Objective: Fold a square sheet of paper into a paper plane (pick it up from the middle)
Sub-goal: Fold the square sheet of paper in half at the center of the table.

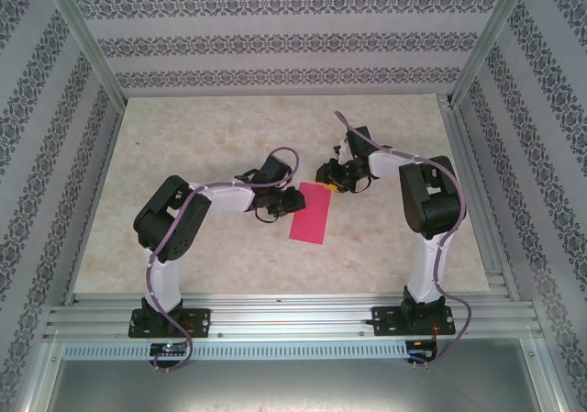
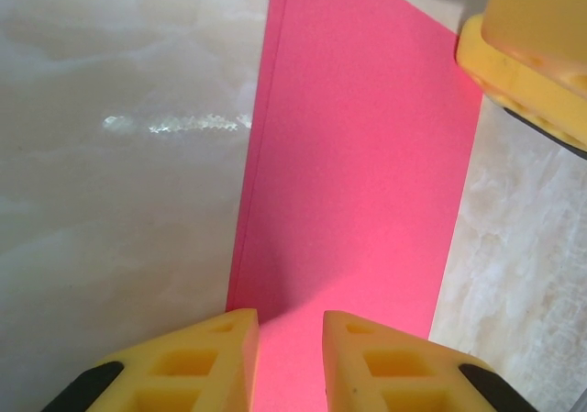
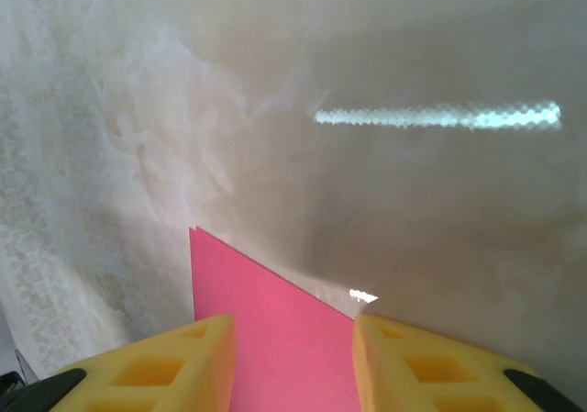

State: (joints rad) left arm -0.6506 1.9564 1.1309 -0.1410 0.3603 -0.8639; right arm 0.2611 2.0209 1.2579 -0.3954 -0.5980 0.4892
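The sheet of paper (image 1: pixel 310 212), folded to 1 narrow rectangle, lies flat at frame centre on the marbled surface (image 1: pixel 229 256). The left end effector (image 2: pixel 289 325) straddles its left edge, fingers apart. The right end effector (image 3: pixel 293 325) straddles its upper right corner, fingers apart.

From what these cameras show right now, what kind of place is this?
Most likely a robot test cell in a lab, not a home: the left arm and right arm bolted to an aluminium rail, a marble-look table, and patterned panel walls around it.
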